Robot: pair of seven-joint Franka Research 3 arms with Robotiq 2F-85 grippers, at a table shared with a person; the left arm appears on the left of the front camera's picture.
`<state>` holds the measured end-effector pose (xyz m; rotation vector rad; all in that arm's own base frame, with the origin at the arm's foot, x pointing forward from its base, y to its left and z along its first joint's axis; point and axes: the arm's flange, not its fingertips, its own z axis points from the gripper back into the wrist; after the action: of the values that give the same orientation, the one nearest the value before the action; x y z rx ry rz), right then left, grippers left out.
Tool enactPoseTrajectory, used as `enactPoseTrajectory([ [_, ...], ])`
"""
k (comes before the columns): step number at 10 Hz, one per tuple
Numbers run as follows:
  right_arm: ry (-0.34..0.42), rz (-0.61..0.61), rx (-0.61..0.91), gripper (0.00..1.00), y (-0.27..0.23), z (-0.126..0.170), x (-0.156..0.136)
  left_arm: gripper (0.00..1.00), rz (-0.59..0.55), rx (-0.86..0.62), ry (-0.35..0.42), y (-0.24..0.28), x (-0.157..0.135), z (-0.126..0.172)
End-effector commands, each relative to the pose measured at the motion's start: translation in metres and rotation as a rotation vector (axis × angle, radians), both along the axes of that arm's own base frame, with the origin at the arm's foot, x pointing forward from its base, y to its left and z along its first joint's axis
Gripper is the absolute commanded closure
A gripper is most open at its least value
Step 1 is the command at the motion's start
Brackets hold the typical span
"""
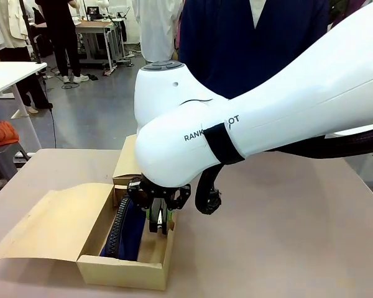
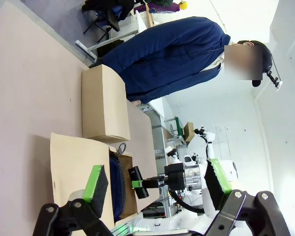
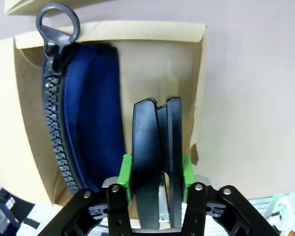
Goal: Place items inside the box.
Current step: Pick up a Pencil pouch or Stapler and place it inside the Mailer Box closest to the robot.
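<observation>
The slim, glossy black stapler (image 3: 151,157) is pinched between the green pads of the right gripper (image 3: 157,175), pointing down inside the open brown box (image 3: 199,73) beside the navy zip pouch (image 3: 96,108), on a beige table (image 1: 286,236) in a workshop with a grey floor (image 1: 93,118), while the left gripper (image 2: 156,181) hangs spread wide.

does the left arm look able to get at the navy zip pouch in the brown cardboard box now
probably not cleanly: the right gripper, shut on a black stapler, stands in the opening of the brown cardboard box, right beside the navy zip pouch
</observation>
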<state>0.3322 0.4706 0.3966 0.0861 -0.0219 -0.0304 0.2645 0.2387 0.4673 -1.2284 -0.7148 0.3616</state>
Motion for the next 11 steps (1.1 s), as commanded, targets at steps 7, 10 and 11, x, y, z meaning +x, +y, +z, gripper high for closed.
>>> enactPoseTrajectory([
  [7, 0.011, 0.059, 0.060, 0.00, -0.002, 0.006, 0.000, 0.00, 0.003, -0.011, -0.032, -0.001, 0.000, 0.000],
  [10, 0.036, 0.103, 0.109, 0.00, -0.016, 0.016, 0.001, 0.00, 0.003, -0.011, -0.032, -0.001, 0.000, 0.000],
  [11, 0.052, 0.101, 0.115, 0.00, -0.026, 0.017, 0.002, 0.00, 0.003, -0.011, -0.032, -0.001, 0.000, 0.000],
])
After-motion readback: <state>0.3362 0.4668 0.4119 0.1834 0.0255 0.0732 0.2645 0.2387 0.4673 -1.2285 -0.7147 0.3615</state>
